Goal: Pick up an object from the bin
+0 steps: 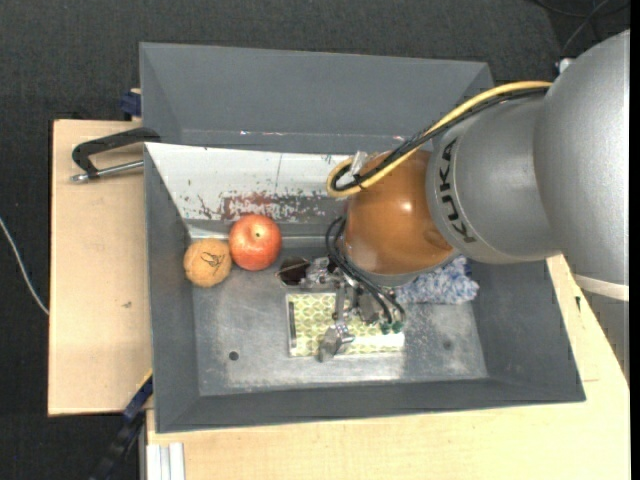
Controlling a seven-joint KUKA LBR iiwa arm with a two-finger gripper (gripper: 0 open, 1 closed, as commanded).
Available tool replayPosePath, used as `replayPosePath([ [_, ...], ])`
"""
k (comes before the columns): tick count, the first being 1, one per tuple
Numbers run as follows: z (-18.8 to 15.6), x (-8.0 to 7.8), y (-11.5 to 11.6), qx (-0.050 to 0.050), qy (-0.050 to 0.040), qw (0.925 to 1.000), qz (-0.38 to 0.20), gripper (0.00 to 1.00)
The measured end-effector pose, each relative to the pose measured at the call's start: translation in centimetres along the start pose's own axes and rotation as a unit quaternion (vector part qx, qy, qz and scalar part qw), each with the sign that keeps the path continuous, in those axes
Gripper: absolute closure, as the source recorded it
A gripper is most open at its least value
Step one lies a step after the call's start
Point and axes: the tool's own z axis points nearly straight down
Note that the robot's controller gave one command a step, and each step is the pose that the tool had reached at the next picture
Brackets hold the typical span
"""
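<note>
The hand point(333, 340) is seen over a flat, pale yellow dotted pad point(303, 318) lying toward 6 o'clock in the bin point(235, 363). Whether the hand is open or closed cannot be told. A red apple point(255, 243) and an orange fruit point(207, 263) are seen at its 10 o'clock, and a blue-white cloth point(447, 286) at its 2 o'clock.

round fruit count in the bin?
2. A red apple lies at the left of the bin by the back wall, with an orange-tan fruit close beside it on its left. The arm covers part of the floor, so more may be hidden.
</note>
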Motion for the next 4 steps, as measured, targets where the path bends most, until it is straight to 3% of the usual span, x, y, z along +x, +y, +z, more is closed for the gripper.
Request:
replayPosePath([
  [1, -2.8, 0.6, -0.1, -0.001, -0.0004, 0.9999, 0.015, 0.00],
  [2, 0.1, 0.0, 0.0, -0.001, 0.0023, 1.0000, -0.006, 0.00],
  [3, -0.1, 0.9, -0.2, -0.001, -0.0024, 0.9980, -0.064, 0.00],
  [4, -0.2, -0.1, 0.0, 0.000, 0.0019, 1.0000, -0.006, 1.00],
])
